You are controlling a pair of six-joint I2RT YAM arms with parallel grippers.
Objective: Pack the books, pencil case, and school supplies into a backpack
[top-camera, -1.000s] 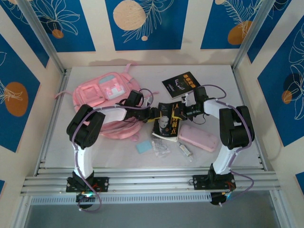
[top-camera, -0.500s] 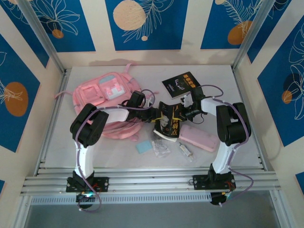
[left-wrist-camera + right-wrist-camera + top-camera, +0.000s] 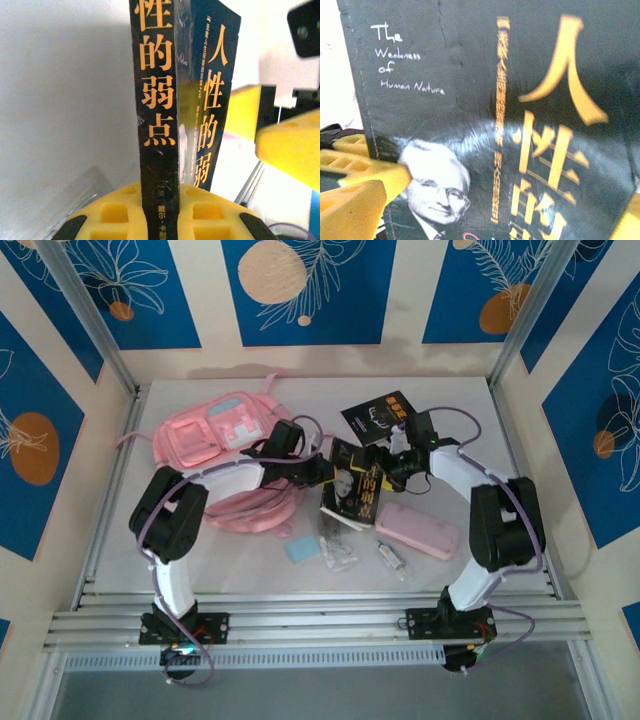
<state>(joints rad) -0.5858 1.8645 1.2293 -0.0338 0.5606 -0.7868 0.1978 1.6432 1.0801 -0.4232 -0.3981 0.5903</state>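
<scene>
Book [image 3: 157, 100] stands seemingly clamped within left gripper [image 3: 161, 216].

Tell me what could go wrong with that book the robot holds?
The left jaws pinch the book by just one end, so it could tip or slip out. The open right jaws sit close beside its cover and could bump it. The backpack lies flat and looks shut, so the book may not go in.
</scene>
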